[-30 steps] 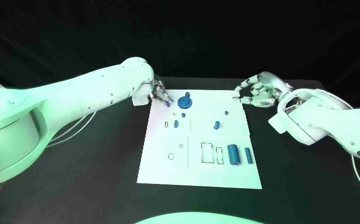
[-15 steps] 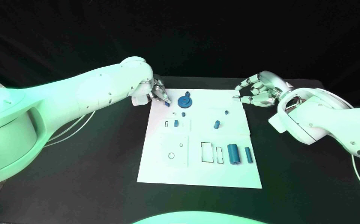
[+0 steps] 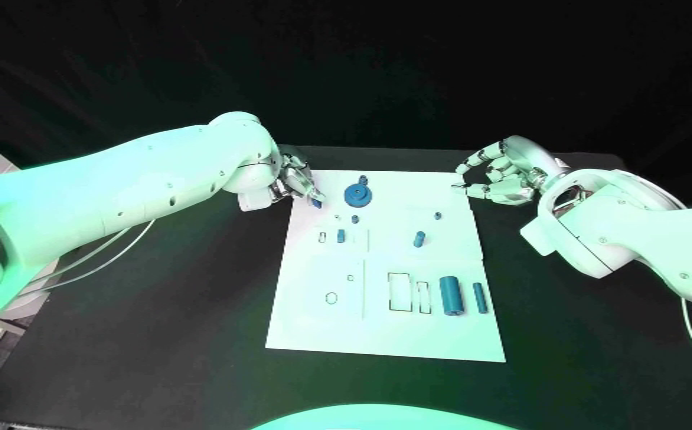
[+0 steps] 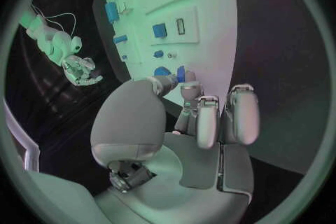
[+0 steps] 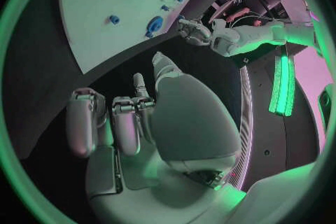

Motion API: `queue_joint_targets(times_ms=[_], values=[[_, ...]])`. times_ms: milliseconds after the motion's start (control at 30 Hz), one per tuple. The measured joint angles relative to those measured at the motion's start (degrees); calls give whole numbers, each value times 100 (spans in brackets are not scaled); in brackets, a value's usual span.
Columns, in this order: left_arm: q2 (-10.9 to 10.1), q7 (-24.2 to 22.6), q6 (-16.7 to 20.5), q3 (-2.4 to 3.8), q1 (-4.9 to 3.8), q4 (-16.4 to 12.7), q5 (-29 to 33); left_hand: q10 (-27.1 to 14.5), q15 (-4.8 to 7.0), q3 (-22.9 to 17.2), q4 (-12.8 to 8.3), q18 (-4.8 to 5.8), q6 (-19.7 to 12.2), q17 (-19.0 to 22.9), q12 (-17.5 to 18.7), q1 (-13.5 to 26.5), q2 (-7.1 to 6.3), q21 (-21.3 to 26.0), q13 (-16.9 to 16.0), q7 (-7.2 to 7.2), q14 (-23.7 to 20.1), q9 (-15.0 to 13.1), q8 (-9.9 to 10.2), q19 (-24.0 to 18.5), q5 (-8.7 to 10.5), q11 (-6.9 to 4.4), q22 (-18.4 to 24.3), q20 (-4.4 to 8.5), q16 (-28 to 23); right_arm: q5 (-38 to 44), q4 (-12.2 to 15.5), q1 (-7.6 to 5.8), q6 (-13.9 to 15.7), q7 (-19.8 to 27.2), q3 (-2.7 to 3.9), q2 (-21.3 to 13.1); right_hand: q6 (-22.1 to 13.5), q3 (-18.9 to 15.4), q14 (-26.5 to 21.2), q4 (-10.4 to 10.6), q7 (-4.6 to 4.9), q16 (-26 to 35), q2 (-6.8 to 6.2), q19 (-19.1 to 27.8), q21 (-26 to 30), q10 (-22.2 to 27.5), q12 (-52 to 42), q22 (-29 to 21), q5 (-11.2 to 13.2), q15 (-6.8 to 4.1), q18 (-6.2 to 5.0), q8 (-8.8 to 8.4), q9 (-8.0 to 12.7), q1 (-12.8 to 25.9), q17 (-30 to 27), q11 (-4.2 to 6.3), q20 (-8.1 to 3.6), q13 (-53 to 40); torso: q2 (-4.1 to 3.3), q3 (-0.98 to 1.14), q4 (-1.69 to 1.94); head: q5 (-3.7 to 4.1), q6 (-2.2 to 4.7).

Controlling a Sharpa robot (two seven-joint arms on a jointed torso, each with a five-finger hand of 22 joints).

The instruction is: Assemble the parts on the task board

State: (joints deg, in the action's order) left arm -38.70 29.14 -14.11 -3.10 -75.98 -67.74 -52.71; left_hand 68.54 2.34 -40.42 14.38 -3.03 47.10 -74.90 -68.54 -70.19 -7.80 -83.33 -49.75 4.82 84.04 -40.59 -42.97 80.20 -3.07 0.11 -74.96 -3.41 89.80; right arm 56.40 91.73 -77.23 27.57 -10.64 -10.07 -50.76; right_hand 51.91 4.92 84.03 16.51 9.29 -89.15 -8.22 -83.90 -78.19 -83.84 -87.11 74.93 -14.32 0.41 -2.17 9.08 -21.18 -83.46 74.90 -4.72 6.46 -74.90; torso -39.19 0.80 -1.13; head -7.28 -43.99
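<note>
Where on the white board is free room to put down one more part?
The white task board is bare along its near edge, below the two upright blue cylinders, and beside its right edge. It is crowded at the far left corner, around the round blue gear and the left hand.

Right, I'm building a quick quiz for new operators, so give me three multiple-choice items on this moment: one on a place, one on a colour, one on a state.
1. Where is the right hand?
A. Over the black table, beside the task board's far right corner
B. Over the board's middle
C. At the board's near edge

2. What colour are the parts?
A. Red
B. Blue
C. Yellow

3. What does the right hand hold?
A. A part
B. The board
C. Nothing

Answers: 1 A, since the head view shows it just off the board's far right corner. 2 B, since every piece on the white plate is blue. 3 C, since the right wrist view shows nothing between its fingers.
</note>
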Motion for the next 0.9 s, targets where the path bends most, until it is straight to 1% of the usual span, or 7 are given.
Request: queue_joint_targets(times_ms=[67, 100, 133, 267, 467, 567, 900], values=[[-134, -2, 60, 2, -1, -200, 38, 42, 21, -24, 23, 0, 2, 0, -1, 35, -35, -27, -6, -2, -21, -1, -17, 30, -5, 3, 0, -6, 0, 0, 0, 0, 0, 0, 0, -4, 0, 0, 0, 0, 0, 0, 0, 0, 0, 0, 0, 0, 0, 0, 0, 0, 0, 0, 1, 0, 0, 0, 4, 0, 4, -3, -2], [-222, -2, 104, 3, -1, -328, 58, 50, 21, -255, -207, 0, 11, -2, -1, 51, -50, -27, -7, -11, -21, -3, -17, 38, -5, 8, 0, 3, 0, 0, -1, 0, 0, 0, 0, -6, 0, 0, 0, 0, 0, 0, 0, 0, 0, 0, 0, 0, 0, 0, 0, 0, 0, 0, 3, 0, 0, 0, 6, 0, 5, -4, -5], [-275, -3, 138, 3, -1, -407, 69, 51, 27, -287, -239, 0, 11, -4, -1, 79, -77, -27, -14, -10, -15, -3, -17, 38, -4, 9, 1, 3, 0, 0, -1, 0, 0, 0, 0, -8, 0, 0, 0, 0, 0, 0, 0, 0, 0, 0, 0, 0, 0, 0, 0, 0, 0, 0, 5, 0, 0, 0, 8, 0, 8, -7, -8], [-471, -6, 315, 2, 18, -750, 72, 83, 43, -331, -205, 1, 12, -5, -35, 115, -113, -50, -30, -12, 1, -4, -17, 79, -4, -22, 1, 1, 0, 0, -5, 0, 0, 1, 0, -12, 0, 0, 0, 0, 0, 0, 0, 0, 0, 0, 0, 0, 0, 0, 0, 0, 1, 0, 5, 0, 0, 0, 17, 0, 16, -11, -21], [-724, -18, 687, -12, 168, -1269, -135, 173, 43, -371, -165, 0, 25, -4, -36, 169, -133, -97, -60, -24, 1, -4, -53, 152, -3, -30, 1, 34, 0, 0, -21, 0, 1, 6, 0, -27, 0, 0, 0, 0, 0, 0, 0, 0, 0, 0, 0, -1, 0, 0, 0, 0, 6, 0, 4, 0, 0, 0, 31, -4, 29, -20, -35], [-793, -24, 877, -14, 237, -1466, -303, 215, 63, -387, -150, 0, 37, -4, -53, 213, -149, -119, -80, -35, -20, -5, -54, 161, -3, -50, 1, 43, 0, 0, -31, 0, 2, 10, 0, -33, 0, 0, 0, 0, 0, 0, 0, 0, 0, 0, 0, -1, 0, 0, 0, 0, 6, 0, 4, 0, 0, 0, 32, -7, 32, -24, -41], [-853, -15, 1301, -46, 467, -1810, -697, 245, 84, -403, -134, 0, 75, -3, -65, 243, -179, -138, -103, -73, 1, -7, -54, 202, -2, -61, 2, 43, 0, 11, -55, 12, 23, 27, 0, -44, 0, 16, 0, -16, 0, 85, 0, -9, 207, 0, 115, -2, 0, 0, -14, 6, 9, 0, 3, 0, -33, 0, 24, -9, 16, -41, -36]])
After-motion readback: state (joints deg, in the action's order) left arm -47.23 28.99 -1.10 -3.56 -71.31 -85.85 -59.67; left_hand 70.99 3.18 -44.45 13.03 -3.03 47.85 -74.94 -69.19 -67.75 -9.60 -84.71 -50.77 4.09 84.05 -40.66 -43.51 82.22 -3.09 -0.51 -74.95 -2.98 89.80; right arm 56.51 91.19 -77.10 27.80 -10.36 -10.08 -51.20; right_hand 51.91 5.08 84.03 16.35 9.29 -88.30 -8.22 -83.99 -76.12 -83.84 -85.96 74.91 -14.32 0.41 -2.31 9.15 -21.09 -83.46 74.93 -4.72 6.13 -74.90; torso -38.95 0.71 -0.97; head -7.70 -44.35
